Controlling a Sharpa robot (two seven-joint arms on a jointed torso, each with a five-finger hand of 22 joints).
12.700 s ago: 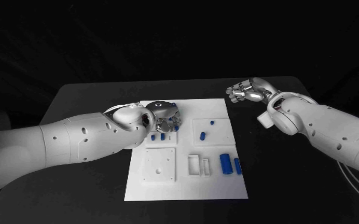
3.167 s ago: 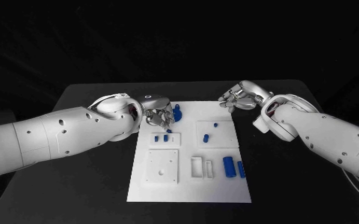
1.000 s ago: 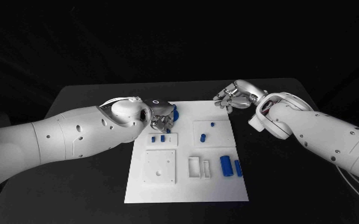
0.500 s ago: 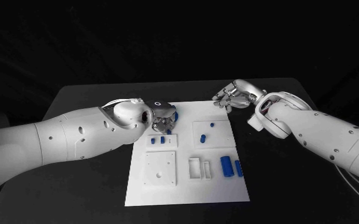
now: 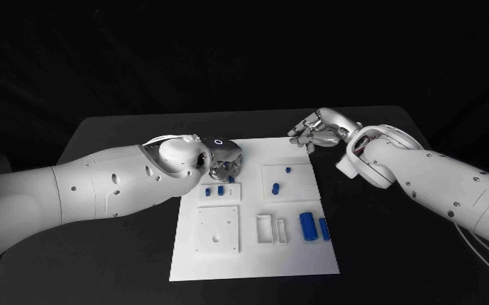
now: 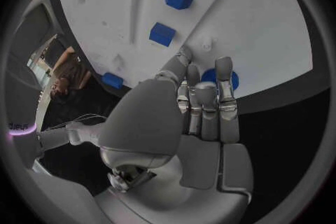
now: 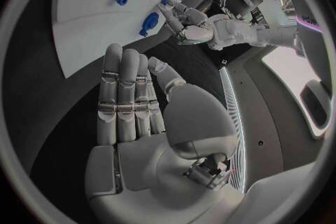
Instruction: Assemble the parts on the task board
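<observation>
The white task board lies mid-table. My left hand hangs over its far left part, fingers curled downward. In the left wrist view the fingertips lie over a round blue part near the board's edge; no grip on it shows. Two small blue parts stand just nearer on the board. My right hand hovers at the board's far right corner, palm open, fingers straight, holding nothing.
More blue parts sit on the board's right side: two small ones and two longer ones. A white slotted piece and a square white plate lie near the front. Black table surrounds the board.
My left hand has turned and shifted over the round blue part, which now shows less in the head view. Since the earliest frame my right hand has come closer to the board's corner.
</observation>
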